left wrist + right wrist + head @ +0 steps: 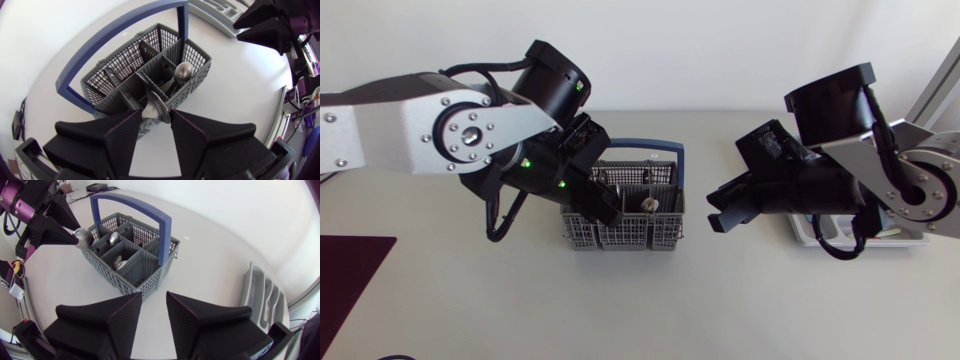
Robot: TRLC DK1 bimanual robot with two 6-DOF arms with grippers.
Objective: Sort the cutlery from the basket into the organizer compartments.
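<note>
Left gripper (154, 115) open around a spoon's bowl, just above the basket (196, 60); right gripper (152, 311) splayed, empty, between basket and organizer (260, 297); with a tip-only hold, the spoon could twist out or snag a divider.

The basket (620, 238) sits mid-bench (470, 310), and the organizer (262, 292) lies off to its right, under my right arm. My left pincer (156, 117) is over the basket's left part, open around a spoon (157, 106) standing in a compartment. A second spoon (181, 72) stands in the compartment beyond it. My right pincer (720, 210) sits between basket and organizer, touching neither.
</note>
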